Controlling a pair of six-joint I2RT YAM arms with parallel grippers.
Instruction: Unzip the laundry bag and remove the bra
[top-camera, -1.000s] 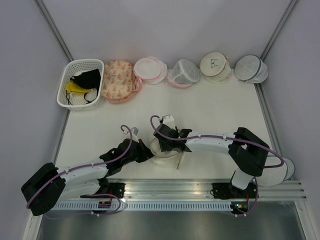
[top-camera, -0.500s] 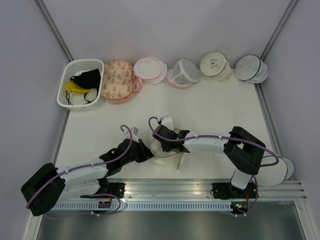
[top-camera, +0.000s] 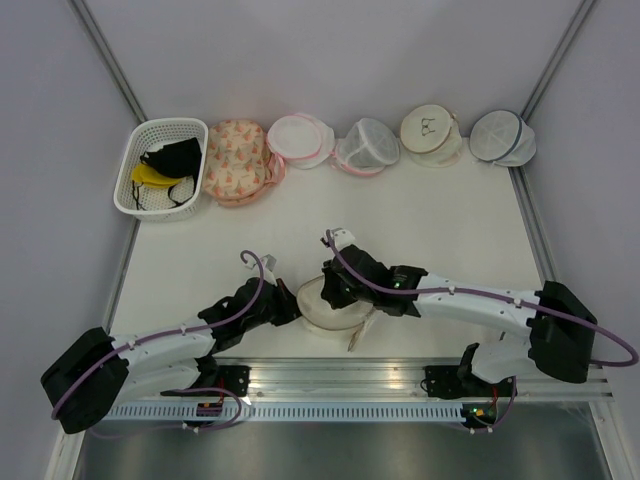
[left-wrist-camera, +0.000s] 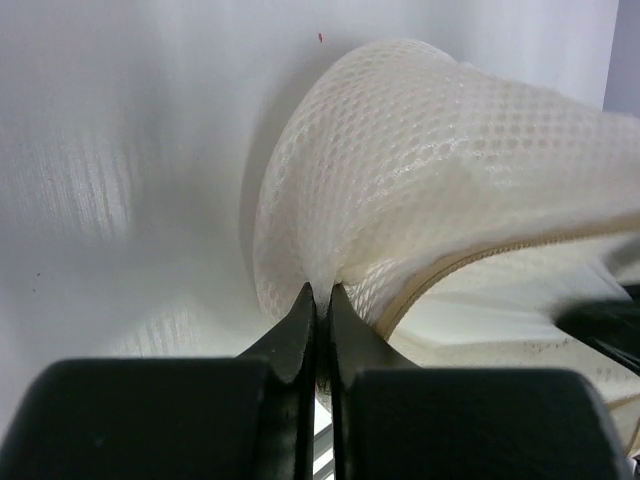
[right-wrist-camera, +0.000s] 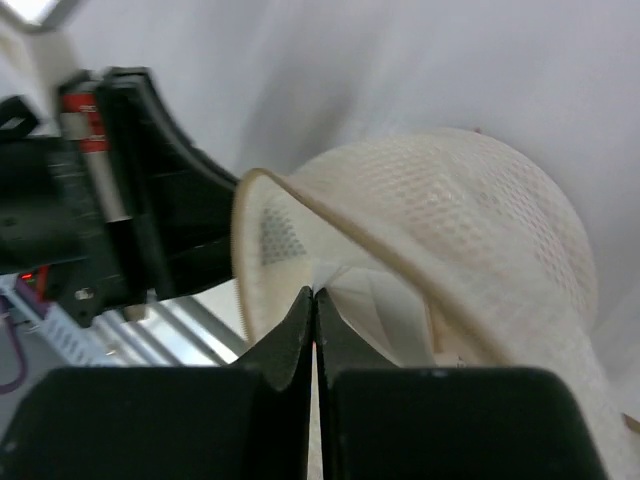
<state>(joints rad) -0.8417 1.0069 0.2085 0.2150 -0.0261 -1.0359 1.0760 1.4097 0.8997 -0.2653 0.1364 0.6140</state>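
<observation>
- At the ten o'clock corner of the table (top-camera: 440, 225), a white basket (top-camera: 127, 190) holds a black bra (top-camera: 180, 155) and a yellow one (top-camera: 150, 176). A floral pouch (top-camera: 237, 160) lies against its three o'clock side.
- Your left gripper (left-wrist-camera: 318, 292) stretches in from eight o'clock. It is clenched on a fold of mesh at the nine o'clock edge of the laundry bag (top-camera: 325, 312).
- A pink-trimmed pouch (top-camera: 299, 140) sits in the back row near twelve o'clock, just beside the floral one.
- The laundry bag lies at the table's six o'clock, near the aluminium rail (top-camera: 400, 375) and well apart from the back row. Its tan zip trim is parted and the mouth gapes.
- The bra (right-wrist-camera: 385, 315) shows as white fabric inside that mouth, not yet out of the bag.
- Your right gripper (top-camera: 330, 290) extends in from four o'clock to the bag's twelve o'clock side. Its jaws are pressed together at the white fabric in the mouth, but you cannot tell whether any cloth is caught between them.
- The back row ends toward two o'clock with a second pink-trimmed pouch (top-camera: 367, 147), a tan-trimmed pouch (top-camera: 430, 130) bearing a small black glasses-like mark, and a blue-trimmed pouch (top-camera: 503, 137).
</observation>
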